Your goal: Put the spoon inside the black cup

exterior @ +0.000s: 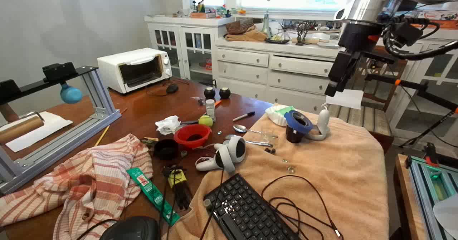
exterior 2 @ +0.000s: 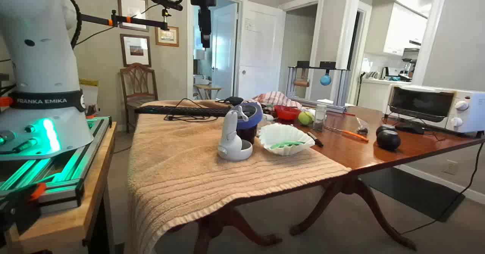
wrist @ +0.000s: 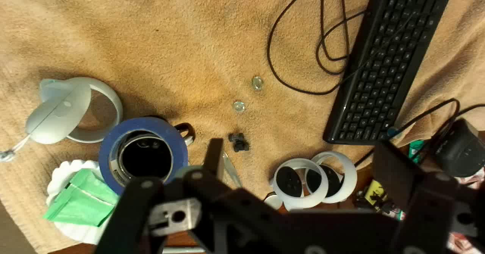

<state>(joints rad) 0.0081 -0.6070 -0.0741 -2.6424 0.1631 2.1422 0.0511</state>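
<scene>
A silver spoon (exterior: 240, 128) lies at the towel's edge in an exterior view, its thin handle pointing toward the cup. Beside it rests another metal utensil (exterior: 250, 142); part of a similar slim handle (wrist: 232, 170) shows in the wrist view. The black cup (exterior: 294, 136) stands upright on the towel with a blue tape ring (wrist: 178, 140) around its top; its dark opening (wrist: 146, 157) faces the wrist camera. High above the table, my gripper (exterior: 332, 89) points down. Its fingers are wide apart with nothing between them (wrist: 216, 153). The left finger hides much of the spoon's area in the wrist view.
A white controller (exterior 2: 233, 144) and a fluted white dish (exterior 2: 284, 138) with a green packet (wrist: 85, 199) flank the cup. Two more controllers (wrist: 310, 180), a keyboard (wrist: 390, 61), loose cables, a red bowl (exterior: 193, 136) and a black bowl (exterior: 165, 149) lie around.
</scene>
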